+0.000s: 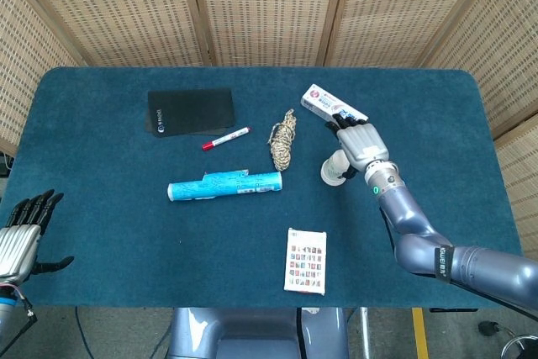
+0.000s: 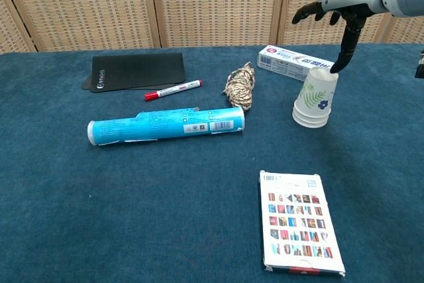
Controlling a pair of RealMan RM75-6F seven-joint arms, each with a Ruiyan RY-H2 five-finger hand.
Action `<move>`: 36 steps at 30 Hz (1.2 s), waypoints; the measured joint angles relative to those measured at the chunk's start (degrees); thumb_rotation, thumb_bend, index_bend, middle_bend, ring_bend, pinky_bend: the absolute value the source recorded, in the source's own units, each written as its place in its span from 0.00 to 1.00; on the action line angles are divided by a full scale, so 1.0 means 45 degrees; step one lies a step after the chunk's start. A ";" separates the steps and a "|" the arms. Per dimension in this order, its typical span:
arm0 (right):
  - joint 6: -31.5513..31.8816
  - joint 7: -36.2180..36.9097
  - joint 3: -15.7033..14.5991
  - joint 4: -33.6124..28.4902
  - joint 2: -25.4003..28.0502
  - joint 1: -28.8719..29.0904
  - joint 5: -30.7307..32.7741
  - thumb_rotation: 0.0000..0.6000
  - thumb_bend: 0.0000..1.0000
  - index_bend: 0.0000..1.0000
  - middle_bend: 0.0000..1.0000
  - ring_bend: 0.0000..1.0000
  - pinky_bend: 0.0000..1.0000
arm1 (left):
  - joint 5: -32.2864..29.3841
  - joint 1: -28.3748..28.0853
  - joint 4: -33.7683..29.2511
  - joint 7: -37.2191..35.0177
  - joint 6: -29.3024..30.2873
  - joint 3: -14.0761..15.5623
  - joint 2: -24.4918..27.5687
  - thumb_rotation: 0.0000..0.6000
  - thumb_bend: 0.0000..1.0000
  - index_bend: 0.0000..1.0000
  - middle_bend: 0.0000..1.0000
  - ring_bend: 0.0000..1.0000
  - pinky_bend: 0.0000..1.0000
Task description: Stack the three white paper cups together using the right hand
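The white paper cups (image 2: 313, 101) stand upside down, nested into one stack, right of the table's middle; the outer one has a blue flower print. The head view shows the same stack of cups (image 1: 334, 167) partly under my right hand (image 1: 360, 139). In the chest view my right hand (image 2: 334, 11) hovers just above the stack with its fingers spread, holding nothing. One fingertip (image 2: 335, 66) points down at the stack's top edge; I cannot tell whether it touches. My left hand (image 1: 21, 237) hangs open off the table's near left corner.
A toothpaste box (image 2: 291, 61) lies just behind the cups. A twine bundle (image 2: 240, 85), a blue tube (image 2: 165, 126), a red marker (image 2: 172, 89) and a black pouch (image 2: 136, 71) lie to the left. A printed card box (image 2: 301, 222) lies in front.
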 measured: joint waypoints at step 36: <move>0.9167 0.5906 -0.3419 -0.0166 0.0813 -0.9186 -1.1505 1.00 0.00 0.00 0.00 0.00 0.00 | 0.2244 0.0763 0.1078 -0.1460 0.2235 0.0226 -0.0346 1.00 0.00 0.00 0.00 0.00 0.00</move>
